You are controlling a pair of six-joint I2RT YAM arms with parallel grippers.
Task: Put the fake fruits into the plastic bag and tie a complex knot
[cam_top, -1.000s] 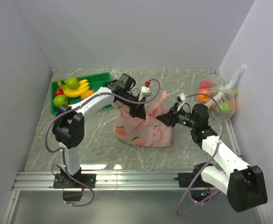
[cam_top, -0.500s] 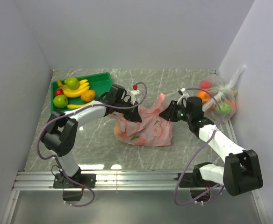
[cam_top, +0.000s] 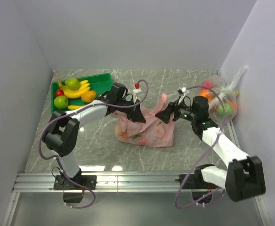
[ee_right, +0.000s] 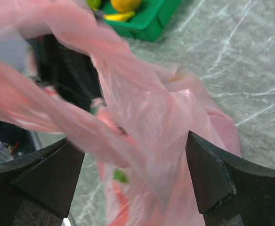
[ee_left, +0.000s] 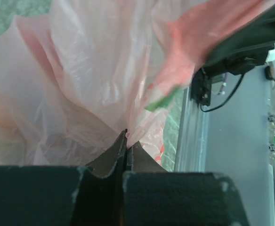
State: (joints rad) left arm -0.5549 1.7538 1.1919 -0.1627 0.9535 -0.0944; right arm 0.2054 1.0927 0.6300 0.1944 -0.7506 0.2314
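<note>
The pink plastic bag (cam_top: 144, 128) lies bunched on the marble table between my arms. My left gripper (cam_top: 138, 115) is at its upper left edge, shut on a pinch of the pink film (ee_left: 126, 137). My right gripper (cam_top: 165, 114) stands wide open at the bag's upper right. In the right wrist view a twisted pink handle strand (ee_right: 76, 125) runs across the gap between its fingers (ee_right: 38, 179), and neither finger touches it. Fake fruits lie in the green tray (cam_top: 100, 78): a green apple (cam_top: 72, 83), bananas (cam_top: 78, 91) and an orange (cam_top: 88, 96). The knot is out of view.
A clear bag (cam_top: 221, 100) holding more fruits leans against the right wall, just behind my right arm. The green tray (ee_right: 149, 21) sits at the back left by the left wall. An aluminium rail (cam_top: 128, 181) runs along the near table edge.
My right gripper has opened wide and released the pink handle it was pinching. My left gripper has come down lower onto the bag, still shut on the film.
</note>
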